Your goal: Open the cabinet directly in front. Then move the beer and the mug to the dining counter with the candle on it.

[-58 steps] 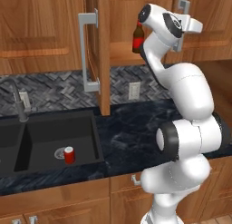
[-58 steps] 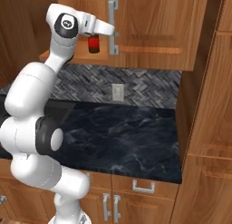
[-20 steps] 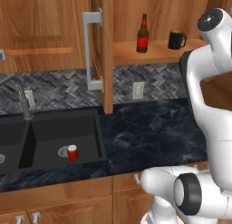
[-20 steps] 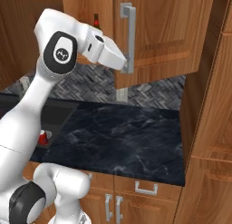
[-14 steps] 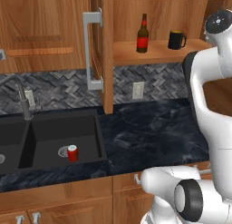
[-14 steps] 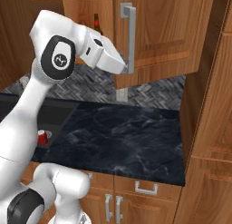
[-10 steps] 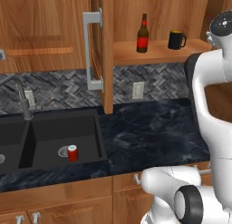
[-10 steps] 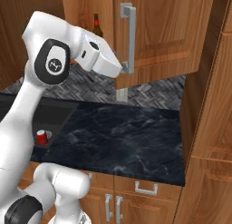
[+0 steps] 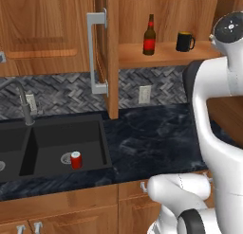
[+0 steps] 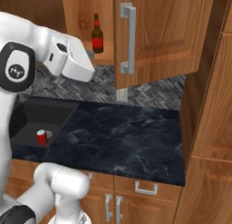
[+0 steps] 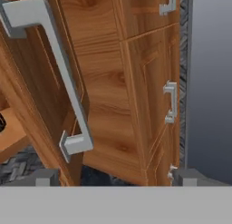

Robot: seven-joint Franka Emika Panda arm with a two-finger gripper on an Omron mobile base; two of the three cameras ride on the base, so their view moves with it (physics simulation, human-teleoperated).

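Red can in black sink

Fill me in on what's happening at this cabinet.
The wall cabinet stands open, both doors swung out. On its shelf stand the beer bottle and the black mug, neither touched. The white arm's tool is empty, its fingertips apart, facing the bar handle of the right door. A red can sits in the sink.

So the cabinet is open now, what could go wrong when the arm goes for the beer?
The open right door hangs beside the gripper, so a swing may hit its handle. The beer is tall and narrow, so a nudge could tip it. The mug stands apart on the shelf, but a wide reach may push it.
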